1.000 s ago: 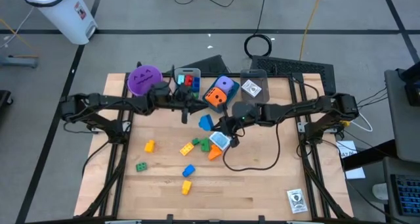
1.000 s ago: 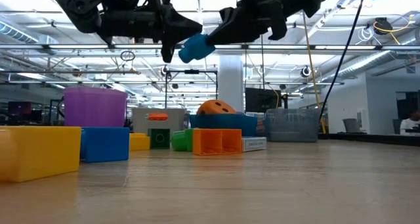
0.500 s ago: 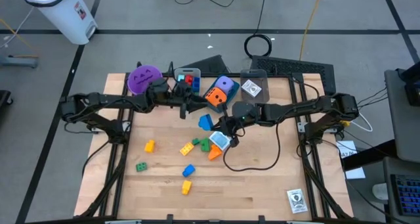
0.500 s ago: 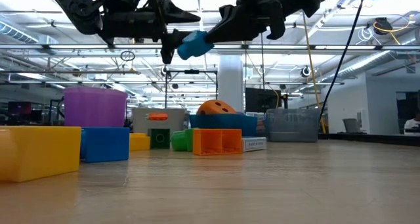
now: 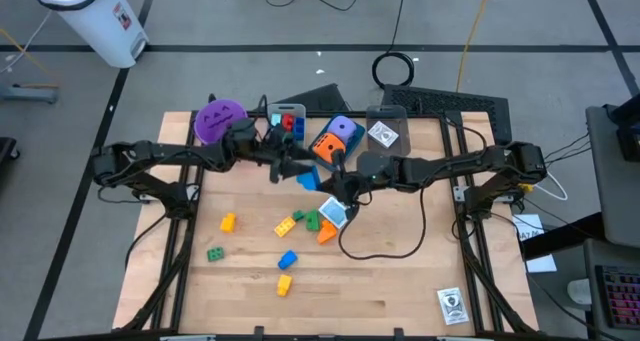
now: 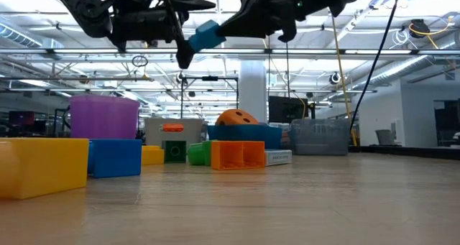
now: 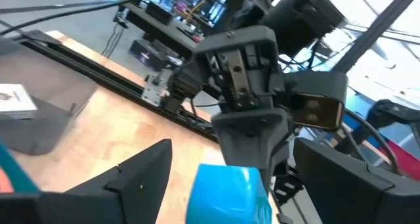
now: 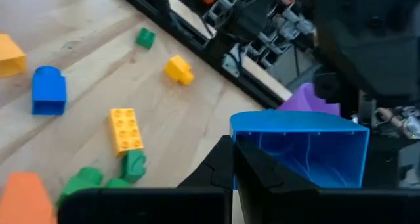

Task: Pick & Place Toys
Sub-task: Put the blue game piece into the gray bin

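While both dark arms meet above the middle of the wooden desk (image 5: 400, 271), the right hand (image 5: 322, 181) is clamped shut on a hollow light-blue plastic brick (image 5: 309, 180), holding it in the air well clear of the desk top. In the low view the same brick (image 6: 205, 37) hangs high between the two arms, and the right wrist view shows its open underside pinched by one wall between the dark fingers (image 8: 226, 168).

The left hand (image 5: 290, 167) faces it from the other side with its fingers spread wide, one finger on each side of the brick (image 7: 230, 194) in the left wrist view; whether they touch it cannot be told.

Below and in front of the hands, loose toys lie on the desk: a green brick (image 5: 214, 254), a yellow brick (image 5: 228, 221), a long yellow studded brick (image 5: 284, 225), a small blue brick (image 5: 287, 259) and another yellow brick (image 5: 284, 284).

At the far edge stand a purple plastic cup (image 5: 218, 120), a small bin with red and blue bricks (image 5: 286, 119) and a blue bin holding an orange dotted die (image 5: 329, 145).
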Robot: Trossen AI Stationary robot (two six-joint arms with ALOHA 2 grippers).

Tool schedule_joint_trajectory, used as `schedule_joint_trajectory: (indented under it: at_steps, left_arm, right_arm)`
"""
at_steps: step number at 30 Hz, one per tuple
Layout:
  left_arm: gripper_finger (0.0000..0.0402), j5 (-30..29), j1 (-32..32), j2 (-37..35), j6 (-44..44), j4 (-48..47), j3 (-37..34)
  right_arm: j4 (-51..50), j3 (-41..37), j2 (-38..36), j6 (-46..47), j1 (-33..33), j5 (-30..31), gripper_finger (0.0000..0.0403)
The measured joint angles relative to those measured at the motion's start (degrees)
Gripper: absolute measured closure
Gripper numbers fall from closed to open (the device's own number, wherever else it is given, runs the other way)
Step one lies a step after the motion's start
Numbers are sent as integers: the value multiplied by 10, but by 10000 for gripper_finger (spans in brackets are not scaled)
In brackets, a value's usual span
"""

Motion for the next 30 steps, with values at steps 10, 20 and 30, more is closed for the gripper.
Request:
schedule_joint_trajectory:
  at_steps: [10,20,30]
  left_arm:
    - [73,18,-20,0,12,10,0]
    - [86,15,-34,0,25,55,0]
    - [174,14,-34,0,20,69,0]
  right_arm:
    - [56,0,0,-18,-3,2,403]
    - [66,0,0,-44,-7,35,403]
    - [173,-48,0,-72,-7,43,403]
